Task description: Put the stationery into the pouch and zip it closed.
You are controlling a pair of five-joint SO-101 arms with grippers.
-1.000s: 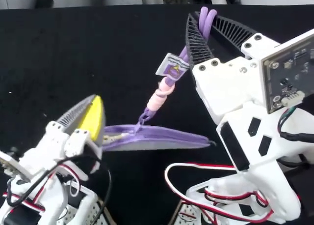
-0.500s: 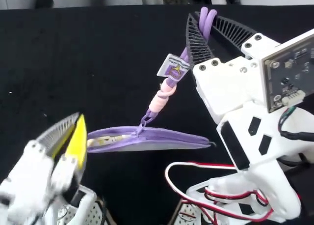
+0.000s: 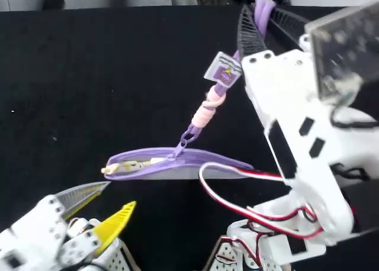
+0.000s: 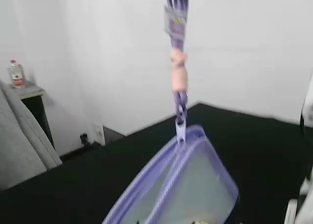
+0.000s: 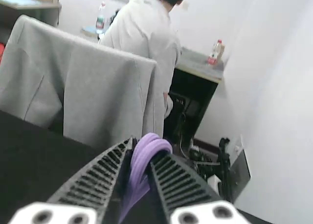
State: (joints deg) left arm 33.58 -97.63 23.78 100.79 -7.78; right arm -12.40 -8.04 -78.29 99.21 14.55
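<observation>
Purple pouch (image 3: 177,168), contents (image 3: 131,164) indistinct, strap (image 5: 145,155) in pinch of right end effector (image 3: 258,13); left end effector (image 3: 121,195) agape, partly cut off.

1 pouch (image 3: 177,164), 1 zipper strap (image 3: 219,91), 1 tag (image 3: 224,74), 1 pink bead (image 3: 206,112).

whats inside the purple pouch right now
At the unzipped end of the pouch, a pale yellow item shows in the slot. The pouch's purple side covers the rest of the inside, so nothing more can be told.
</observation>
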